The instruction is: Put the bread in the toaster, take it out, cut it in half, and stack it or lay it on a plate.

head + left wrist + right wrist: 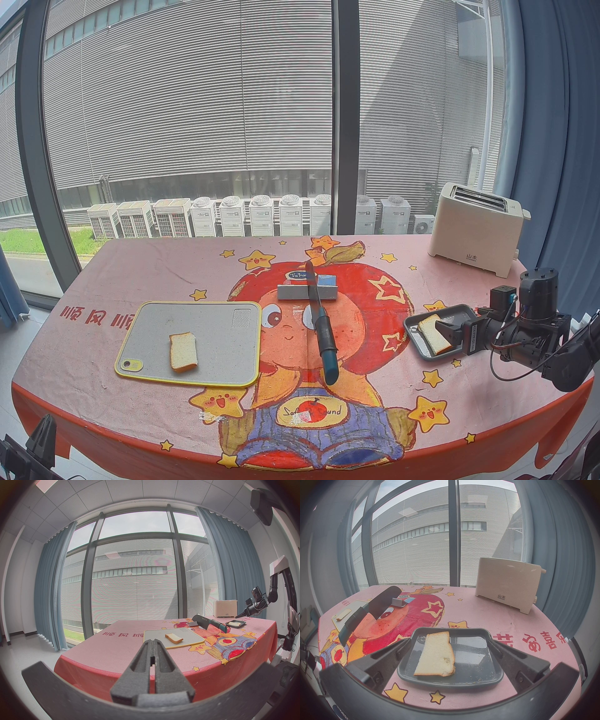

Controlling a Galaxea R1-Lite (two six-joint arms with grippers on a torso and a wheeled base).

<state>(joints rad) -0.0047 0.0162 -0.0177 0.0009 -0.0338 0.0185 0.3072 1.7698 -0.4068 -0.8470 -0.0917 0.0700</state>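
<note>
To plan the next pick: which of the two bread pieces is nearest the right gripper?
The bread piece on the dark plate, just before the open right gripper. The other piece lies far off on the cutting board.

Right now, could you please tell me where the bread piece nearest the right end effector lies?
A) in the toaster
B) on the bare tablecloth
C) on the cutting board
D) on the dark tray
D: the bread piece lies flat on the dark tray, just ahead of the open right end effector.
</note>
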